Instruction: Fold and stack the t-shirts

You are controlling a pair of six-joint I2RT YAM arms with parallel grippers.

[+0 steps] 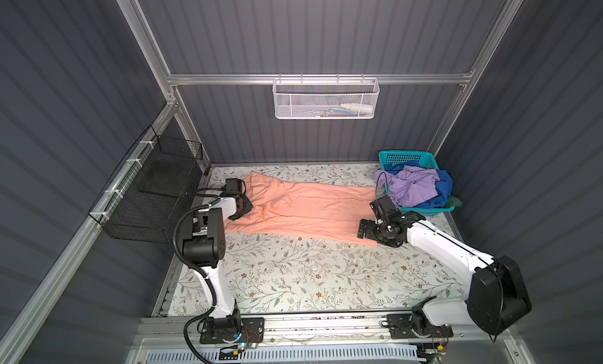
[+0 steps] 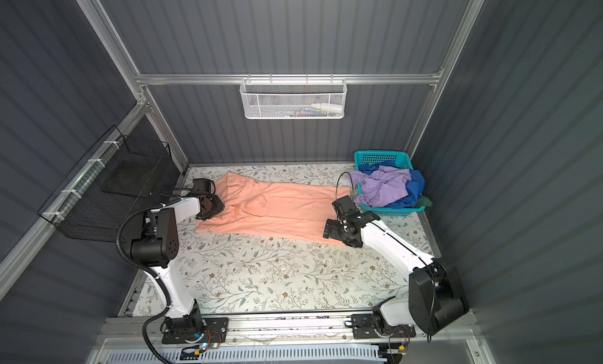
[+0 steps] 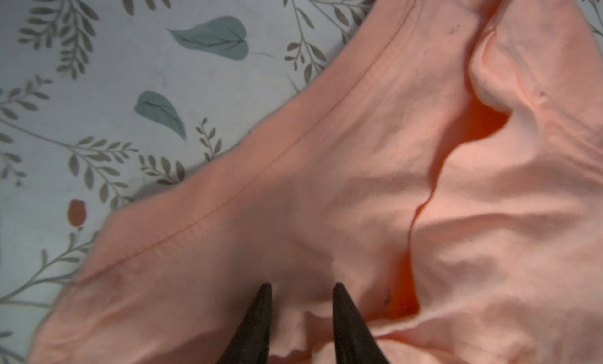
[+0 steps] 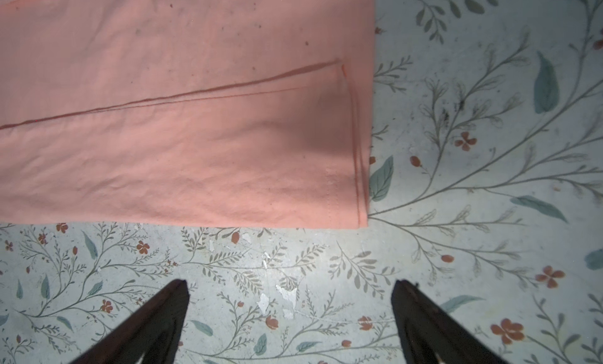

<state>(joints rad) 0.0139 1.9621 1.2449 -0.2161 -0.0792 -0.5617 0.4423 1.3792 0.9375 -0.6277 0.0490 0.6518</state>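
T-shirts lay in two places: the peach t-shirt (image 1: 303, 209) stretched as a long band across the back of the table (image 1: 293, 280), and the rest were heaped at the far right. At the left, my left pincer (image 3: 301, 290) sat low on the rumpled sleeve end, jaws a little apart with a ridge of cloth between them. Whether they gripped it or only straddled it, I could not tell. That end looked bunched, so I judged it wanted smoothing before any fold. Rightward the cloth lay flat and layered. My right pincer (image 4: 290, 285) hung released, jaws wide, over bare table just short of the hem corner, placed, I thought, to take it. Beyond, the purple t-shirt (image 1: 412, 186) and blue t-shirt (image 1: 443, 186) waited in the basket (image 1: 404, 156), clear of the working space.
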